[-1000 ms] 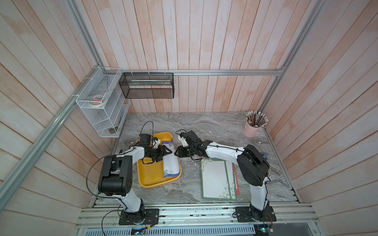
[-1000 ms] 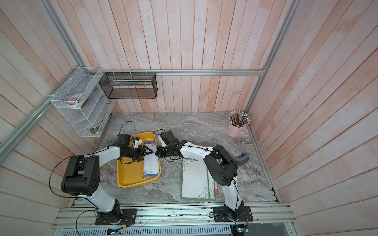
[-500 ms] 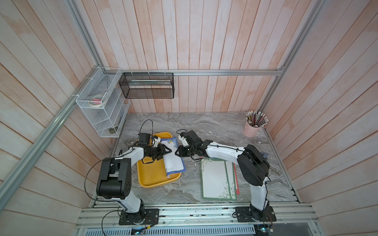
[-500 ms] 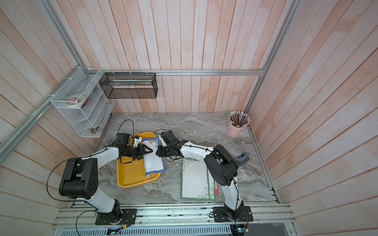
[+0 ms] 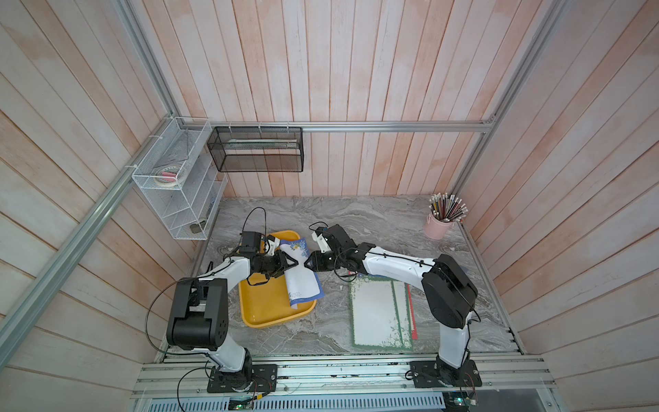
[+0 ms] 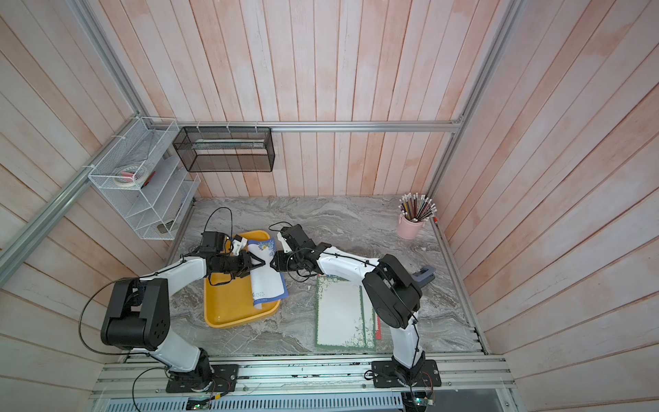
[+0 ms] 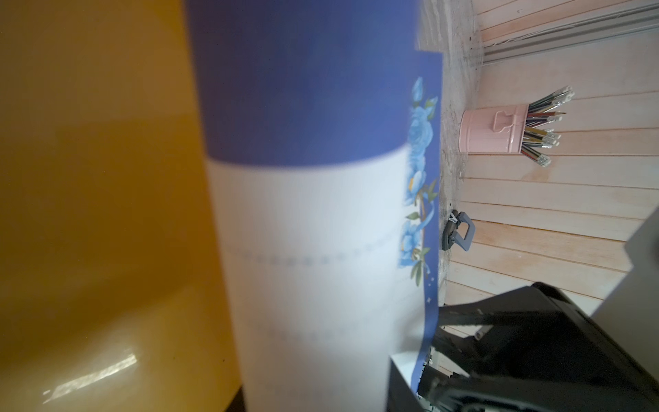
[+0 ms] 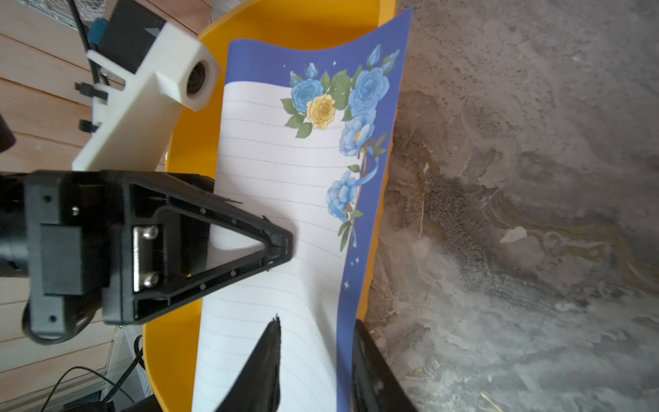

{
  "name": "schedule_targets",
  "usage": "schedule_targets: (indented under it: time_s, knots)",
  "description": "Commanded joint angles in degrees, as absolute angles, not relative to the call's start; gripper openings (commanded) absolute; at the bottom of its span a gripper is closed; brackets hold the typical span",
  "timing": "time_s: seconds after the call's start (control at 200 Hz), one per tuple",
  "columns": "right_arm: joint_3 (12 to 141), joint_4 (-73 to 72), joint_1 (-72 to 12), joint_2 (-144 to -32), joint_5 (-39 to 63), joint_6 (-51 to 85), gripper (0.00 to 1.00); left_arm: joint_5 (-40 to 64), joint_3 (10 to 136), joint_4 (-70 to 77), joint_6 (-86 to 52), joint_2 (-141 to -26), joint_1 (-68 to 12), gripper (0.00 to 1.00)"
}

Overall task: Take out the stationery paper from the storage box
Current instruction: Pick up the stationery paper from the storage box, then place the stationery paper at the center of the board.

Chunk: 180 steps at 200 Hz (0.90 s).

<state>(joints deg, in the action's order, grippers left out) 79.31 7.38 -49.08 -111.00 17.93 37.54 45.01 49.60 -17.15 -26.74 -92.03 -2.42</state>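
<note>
Arching over storage box [image 8: 171, 356] rim, blue-bordered sheet [image 8: 278, 171]; right fingers [image 8: 264, 367] parted astride edge; left fingers [image 8: 278, 246] grip unclear.

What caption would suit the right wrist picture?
Left gripper and right gripper meet at a curled blue-flowered sheet over the yellow tray.

Both top views are lit softly and evenly; the wall planks [image 5: 321, 71] are bent near the edges. In the left wrist view the stationery paper [image 7: 313, 249] and the storage box [image 7: 89, 196] are blurred, and glare is seen on the box.
</note>
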Motion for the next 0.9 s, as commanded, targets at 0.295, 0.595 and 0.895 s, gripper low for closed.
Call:
schedule_targets:
  time_s: [0.295, 0.595, 0.895]
  knots:
    - [65.35, -7.76, -42.50, -98.31, 25.40, 41.66, 0.43, 47.08, 50.19, -17.41, -26.88, -83.82, -2.24, 0.38]
    - [58.04, -21.68, -39.50, -89.36, 33.80, 38.94, 0.46, 51.33, 53.16, -17.57, -28.64, -73.69, -2.42, 0.38]
    - [58.35, -24.98, -40.93, -86.20, 37.07, 35.08, 0.47, 56.81, 51.58, -9.75, -32.53, -65.59, -4.53, 0.38]
